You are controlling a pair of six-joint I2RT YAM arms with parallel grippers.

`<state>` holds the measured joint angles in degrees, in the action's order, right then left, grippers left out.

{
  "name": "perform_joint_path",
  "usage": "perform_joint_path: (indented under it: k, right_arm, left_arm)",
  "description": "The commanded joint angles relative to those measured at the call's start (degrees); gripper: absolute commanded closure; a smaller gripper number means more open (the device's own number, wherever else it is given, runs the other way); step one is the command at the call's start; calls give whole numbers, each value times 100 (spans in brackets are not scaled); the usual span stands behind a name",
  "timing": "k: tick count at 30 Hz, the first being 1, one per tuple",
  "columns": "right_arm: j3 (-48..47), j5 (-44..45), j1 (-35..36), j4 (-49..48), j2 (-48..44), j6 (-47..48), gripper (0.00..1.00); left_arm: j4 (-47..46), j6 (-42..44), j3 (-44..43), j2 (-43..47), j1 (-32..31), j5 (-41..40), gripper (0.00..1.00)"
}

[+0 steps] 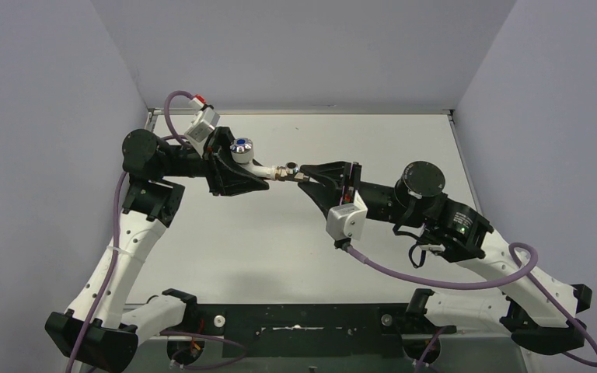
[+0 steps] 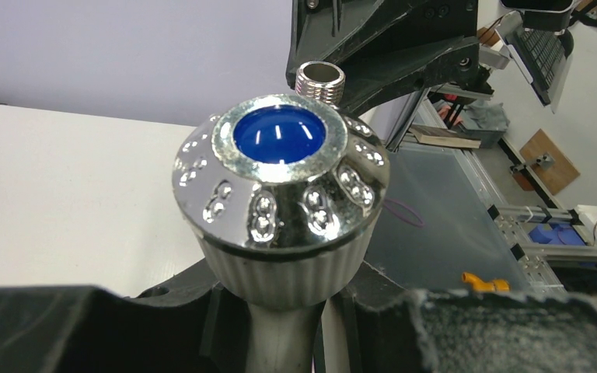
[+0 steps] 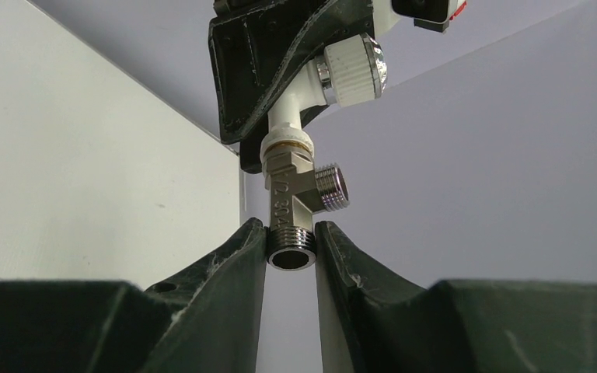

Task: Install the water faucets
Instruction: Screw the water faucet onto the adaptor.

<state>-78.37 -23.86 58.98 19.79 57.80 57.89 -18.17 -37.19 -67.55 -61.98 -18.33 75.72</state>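
White tap body [image 1: 260,166], blue-dotted chrome knob [image 1: 242,147]: clamped in left gripper [image 1: 247,174], 12 o'clock. Silver threaded fitting [image 3: 291,194]: pinched by right gripper [image 1: 303,174].

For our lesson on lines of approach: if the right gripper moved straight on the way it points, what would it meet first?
The metal fitting: the right gripper pinches its threaded end. Just beyond lies the white tap body, held by the left gripper.

stamped marking on the flat side of the metal fitting [image 3: 288,186], right wrist view: it runs lengthwise along the body and reads roughly "2 304"; the leading character is unclear.
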Motion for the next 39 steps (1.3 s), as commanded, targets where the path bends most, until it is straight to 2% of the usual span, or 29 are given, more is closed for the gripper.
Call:
perform_joint_path:
  k: [1, 6, 15, 39]
  right_arm:
    - [12, 109, 61, -452, -79, -131, 75]
    - [136, 249, 55, -751, -128, -664, 83]
    - [301, 461, 52, -1188, -104, -2650, 99]
    - [538, 1833, 22, -1592, -225, -7616, 100]
  left_arm:
    - [-265, -25, -280, 98, -13, -27, 100]
    - [-286, -21, -286, 80, -15, 0, 100]
    - [-322, 67, -335, 54, -13, 104, 100]
    - [-603, 136, -330, -60, -13, 156, 100]
